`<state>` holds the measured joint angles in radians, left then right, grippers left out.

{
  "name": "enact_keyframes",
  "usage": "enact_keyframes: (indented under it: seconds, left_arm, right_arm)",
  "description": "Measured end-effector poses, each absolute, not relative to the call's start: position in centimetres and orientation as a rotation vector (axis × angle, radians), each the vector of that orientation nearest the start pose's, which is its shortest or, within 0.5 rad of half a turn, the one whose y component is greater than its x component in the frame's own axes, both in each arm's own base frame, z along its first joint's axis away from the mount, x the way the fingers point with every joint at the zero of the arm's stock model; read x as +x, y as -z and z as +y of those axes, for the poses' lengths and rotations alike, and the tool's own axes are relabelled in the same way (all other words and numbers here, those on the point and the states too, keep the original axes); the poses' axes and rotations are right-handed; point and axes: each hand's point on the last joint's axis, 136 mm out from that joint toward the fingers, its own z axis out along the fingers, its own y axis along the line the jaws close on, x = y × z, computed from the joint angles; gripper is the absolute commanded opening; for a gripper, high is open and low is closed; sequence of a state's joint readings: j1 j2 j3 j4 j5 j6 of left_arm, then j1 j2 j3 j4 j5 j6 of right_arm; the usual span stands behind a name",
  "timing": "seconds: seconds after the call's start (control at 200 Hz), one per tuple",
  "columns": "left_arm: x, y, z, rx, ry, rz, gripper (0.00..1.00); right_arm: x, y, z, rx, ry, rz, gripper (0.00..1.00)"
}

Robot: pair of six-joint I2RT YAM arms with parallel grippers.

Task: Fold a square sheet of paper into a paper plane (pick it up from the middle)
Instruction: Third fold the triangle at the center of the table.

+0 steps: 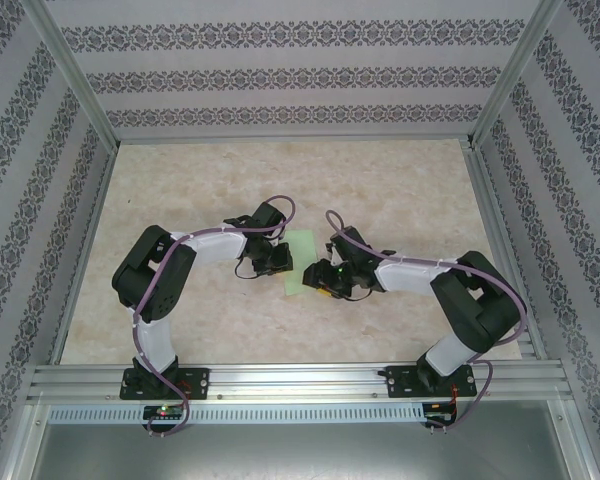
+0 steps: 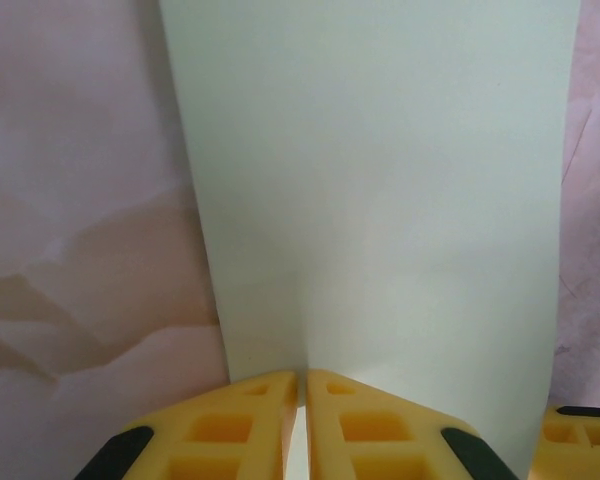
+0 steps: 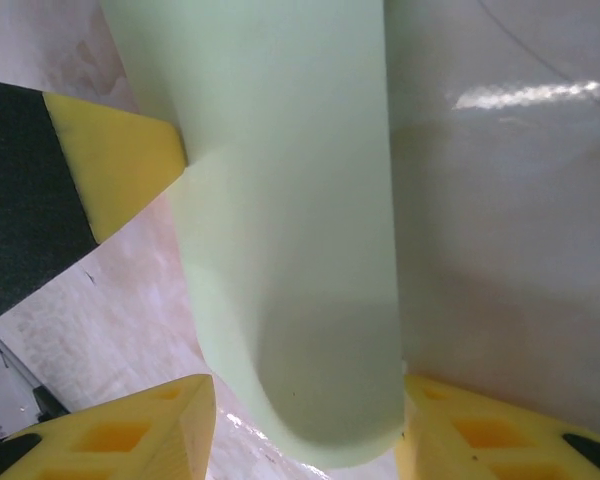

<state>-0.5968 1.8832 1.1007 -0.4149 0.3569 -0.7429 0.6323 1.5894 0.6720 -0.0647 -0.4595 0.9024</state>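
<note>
The square sheet of paper is pale mint green and lies on the table between my two grippers. My left gripper is shut on the sheet's near edge, and its yellow fingertips pinch the paper at mid-edge. My right gripper stands open around the opposite side. There the paper bends over in a soft rounded curl between the two yellow fingers. The right finger touches the curl; the left one is a little apart. No paper plane shape shows.
The marble-patterned table top is bare around the arms. Patterned walls and an aluminium frame enclose it. One left-gripper finger pokes into the right wrist view, and a right-gripper finger into the left wrist view.
</note>
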Motion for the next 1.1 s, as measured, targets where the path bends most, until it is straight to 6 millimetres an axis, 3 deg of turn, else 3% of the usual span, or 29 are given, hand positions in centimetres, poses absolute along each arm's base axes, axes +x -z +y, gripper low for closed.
enact_keyframes:
  seconds: [0.37, 0.654, 1.099]
  left_arm:
    - [30.0, -1.6, -27.6, -0.116, 0.769, 2.971, 0.14]
    - [30.0, -1.7, -27.6, -0.115, 0.77, 2.97, 0.14]
    - [29.9, -1.9, -27.5, -0.114, 0.756, 2.986, 0.16]
  right_arm:
    - [25.6, -4.3, 26.5, 0.254, -1.197, 2.713, 0.44]
    - [25.3, -3.8, 26.1, 0.346, -1.198, 2.739, 0.19]
    - [24.4, -4.0, 24.9, 0.475, -1.139, 2.783, 0.01]
